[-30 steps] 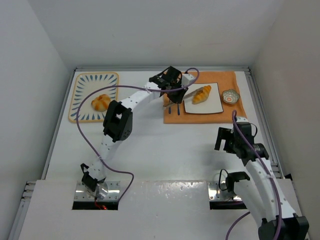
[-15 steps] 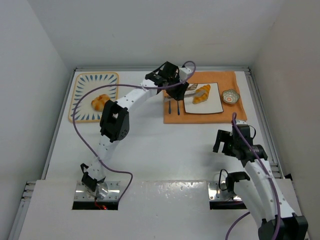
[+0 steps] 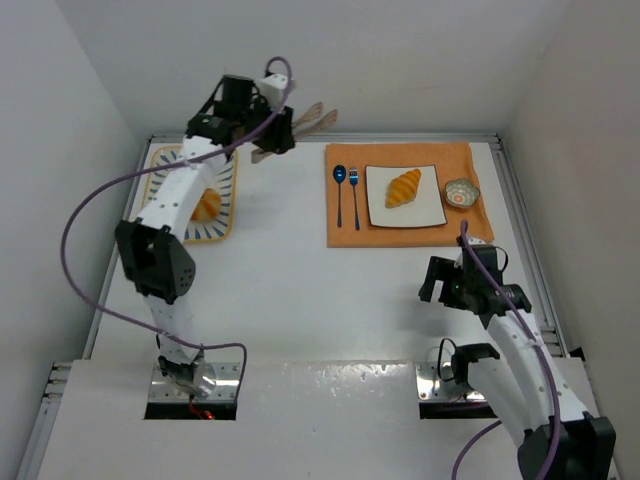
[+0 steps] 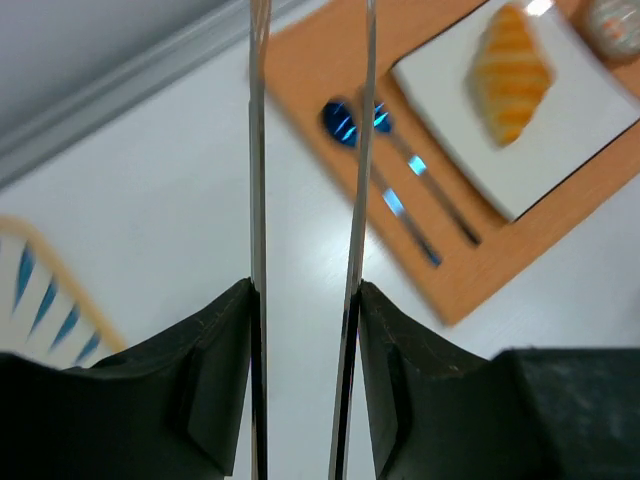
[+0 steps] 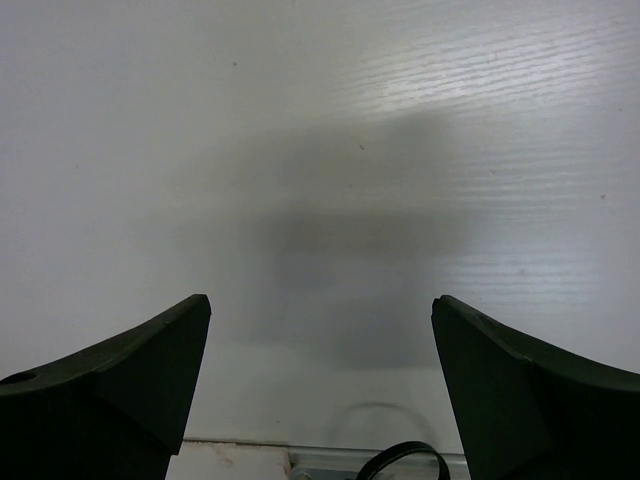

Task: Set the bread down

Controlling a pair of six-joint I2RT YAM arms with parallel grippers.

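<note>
- Clearly the left tool (image 4: pixel 305 295) is clamped on a pair of tongs (image 3: pixel 308 119), whose two blades stand apart with nothing between them. It hangs high over the far edge of the tabletop (image 3: pixel 300 290), between the patterned tray (image 3: pixel 222 175) and the orange mat (image 3: pixel 345 232).
- One piece of the bread, the croissant (image 3: pixel 403 187), lies on the white plate (image 3: pixel 432 212) on the mat, so that half looks done. The other, the round bun (image 3: pixel 209 205), sits on the tray, partly hidden under the left arm in the top view.
- As I read it, the step in hand is fetching the bun with the tongs. Bring the blades straight down, one on each side of its widest part, not across the top where they would skid off the crust.
- Squeeze only until the bun is gripped. It looks soft, and a hard pinch could dent it or pop it out sideways.
- Lift clear of the tray's rim before travelling, and keep the tongs level so the bun does not roll out.
- Where the bun belongs I cannot tell. The plate has bare room beside the croissant, so a high approach from the left seems best. That path passes over the spoon (image 3: pixel 339 175) and fork (image 3: pixel 353 178) just beside the plate, and it should stay off the small bowl (image 3: pixel 461 192).
- The right tool (image 5: pixel 320 300) stands wide with nothing in it over bare tabletop, well apart from all this, and need not join in.
</note>
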